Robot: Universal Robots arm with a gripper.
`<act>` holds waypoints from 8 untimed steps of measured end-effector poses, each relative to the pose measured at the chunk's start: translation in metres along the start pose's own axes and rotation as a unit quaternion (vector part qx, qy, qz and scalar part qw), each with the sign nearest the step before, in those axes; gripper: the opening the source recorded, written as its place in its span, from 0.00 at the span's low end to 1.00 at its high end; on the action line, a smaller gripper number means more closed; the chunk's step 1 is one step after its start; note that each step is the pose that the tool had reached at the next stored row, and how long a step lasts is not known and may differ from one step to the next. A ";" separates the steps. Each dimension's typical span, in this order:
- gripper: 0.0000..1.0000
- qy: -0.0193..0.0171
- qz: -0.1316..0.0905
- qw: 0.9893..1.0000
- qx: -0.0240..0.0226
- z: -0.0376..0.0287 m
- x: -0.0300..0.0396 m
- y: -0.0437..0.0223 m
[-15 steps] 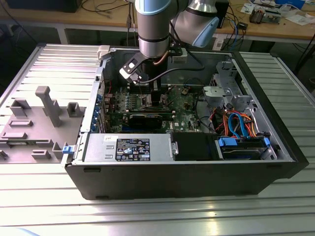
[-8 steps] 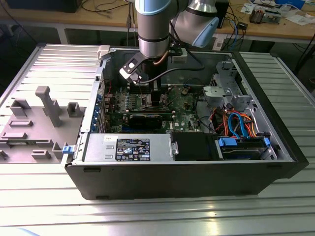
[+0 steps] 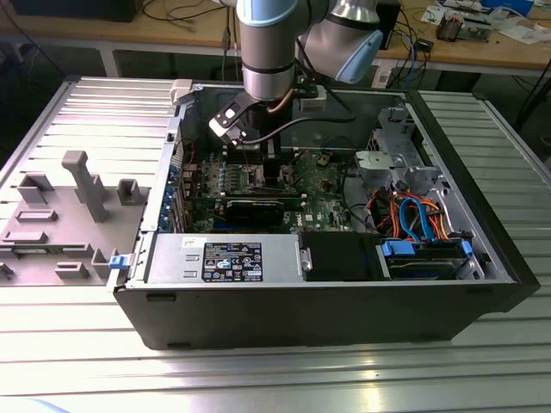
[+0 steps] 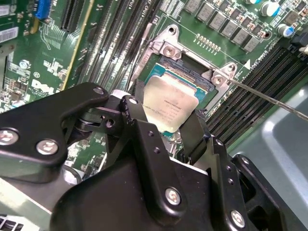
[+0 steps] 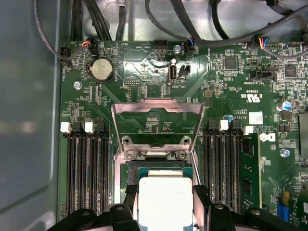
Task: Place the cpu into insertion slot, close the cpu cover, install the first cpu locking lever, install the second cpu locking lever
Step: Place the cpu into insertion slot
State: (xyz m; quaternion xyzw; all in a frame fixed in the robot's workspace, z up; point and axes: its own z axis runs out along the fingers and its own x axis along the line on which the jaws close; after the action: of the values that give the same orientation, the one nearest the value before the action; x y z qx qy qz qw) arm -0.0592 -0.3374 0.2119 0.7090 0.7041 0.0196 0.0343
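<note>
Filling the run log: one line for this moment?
gripper: shut on cpu | cpu: over slot | cover: open

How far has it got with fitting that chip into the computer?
Nothing looks finished yet. In hand: the tool grips the chip right at the socket; whether it is seated, I cannot tell. Left: the cover stands flipped open, and a thin lever sticks out unlatched.
</note>
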 end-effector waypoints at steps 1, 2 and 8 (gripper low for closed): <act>0.54 0.000 0.000 1.000 0.000 0.0008 0.0006 -0.0001; 0.54 0.000 0.000 1.000 0.000 0.0024 0.0008 -0.0001; 0.54 0.001 -0.009 1.000 0.000 0.0077 0.0041 -0.0008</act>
State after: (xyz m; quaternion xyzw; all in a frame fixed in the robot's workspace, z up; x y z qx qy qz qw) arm -0.0593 -0.3335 0.2041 0.7029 0.7102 0.0199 0.0340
